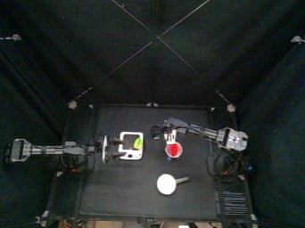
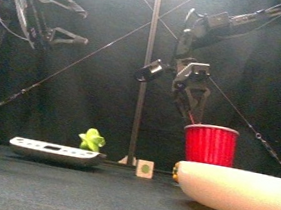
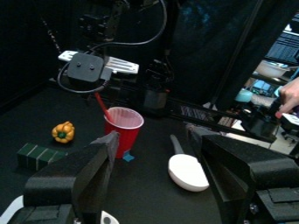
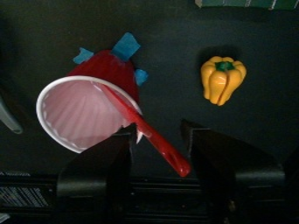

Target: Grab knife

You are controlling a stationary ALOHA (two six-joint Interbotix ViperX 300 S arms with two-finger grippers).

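Currently the right gripper (image 4: pixel 160 149) is hanging directly above the red cup (image 4: pixel 84 103), its jaws spread apart with the red knife's upper end between them. The knife (image 4: pixel 149 129), red, is leaning inside the cup with its upper end sticking out past the rim, between the two jaws but not touching either as far as the right wrist view shows. Front view: right gripper (image 2: pixel 190 93) is sitting just over the cup (image 2: pixel 210 145). A yellow pepper (image 4: pixel 221 78) is lying on the table beside the cup, apart from it.

Left gripper (image 3: pixel 158 171) is resting off to the left side of the table (image 1: pixel 113 178), jaws wide apart and empty. Top view is showing a white tray (image 1: pixel 128 144) near the left arm and a white spoon-shaped utensil (image 1: pixel 169 183) toward the front edge.
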